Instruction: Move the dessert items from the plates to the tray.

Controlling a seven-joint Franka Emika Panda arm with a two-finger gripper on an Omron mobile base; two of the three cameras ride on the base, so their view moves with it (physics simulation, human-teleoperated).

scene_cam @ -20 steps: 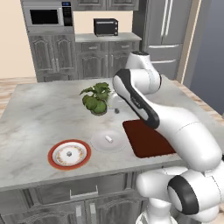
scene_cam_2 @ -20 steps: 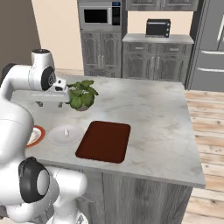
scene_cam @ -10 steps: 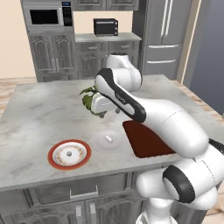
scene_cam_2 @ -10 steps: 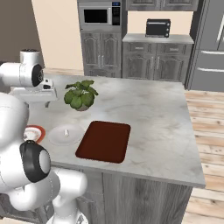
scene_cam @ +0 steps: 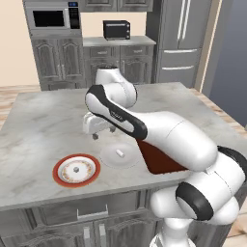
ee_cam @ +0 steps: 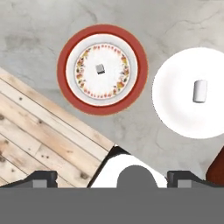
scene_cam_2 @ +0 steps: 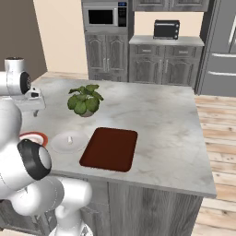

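The gripper (scene_cam: 96, 133), jaws spread wide and empty, hovers above the counter, the red-rimmed plate (ee_cam: 102, 69) and white plate (ee_cam: 192, 92) with their morsels lying below it.

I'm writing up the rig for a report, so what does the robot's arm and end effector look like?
The arm is glossy white, made of rounded, bulbous segments with black bands at the joints. The end effector is a pale boxy block with two small dark finger tips. No cables show.
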